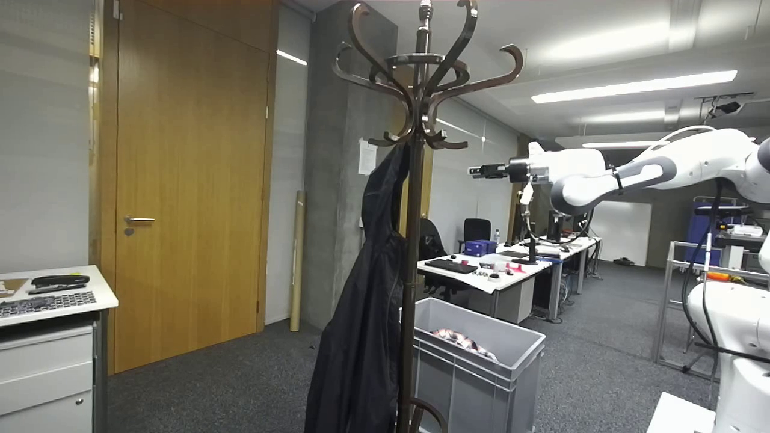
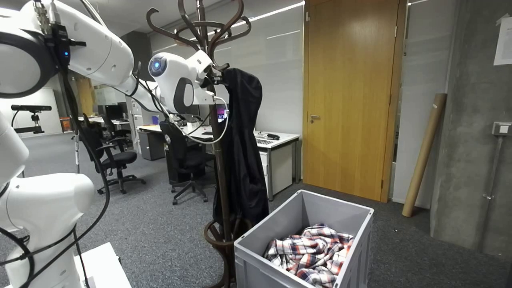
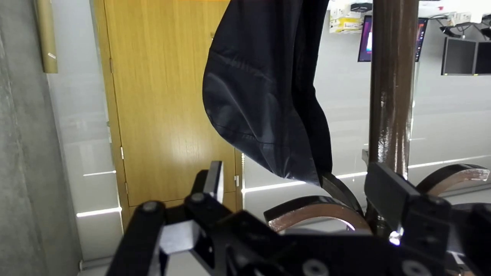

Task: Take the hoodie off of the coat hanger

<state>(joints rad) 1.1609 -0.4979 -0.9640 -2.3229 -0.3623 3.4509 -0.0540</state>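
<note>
Hoodie (image 1: 367,313): It is black and floppy. It hangs by its hood (image 2: 244,82) from a lower hook (image 3: 342,191) of the coat stand (image 1: 413,240), so it is not off.

Claw (image 3: 303,183): Its two fingers (image 3: 387,188) are wide apart and hold nothing. An exterior view shows a gap between the claw and the hood, so they do not touch.

Arm (image 1: 692,156): It reaches out at about the height of the hood. I think the step in hand is lining up for the grab.

Hood: Next, I would say, the claw must go forward until cloth near the top is between the fingers, then squeeze. After that it should lift first, so the cloth slips over the hook's tip, and only then pull away.

Second hook (image 3: 316,211): It curls near the hood in the wrist view (that picture looks upside down, so the hood's top points to the bottom). A finger could bump it, so going slow seems wise.

Box (image 2: 332,210): It is grey and just beside the coat stand, with a checked shirt (image 2: 312,248) inside. Maybe the hoodie goes there later, but the task does not say.
</note>
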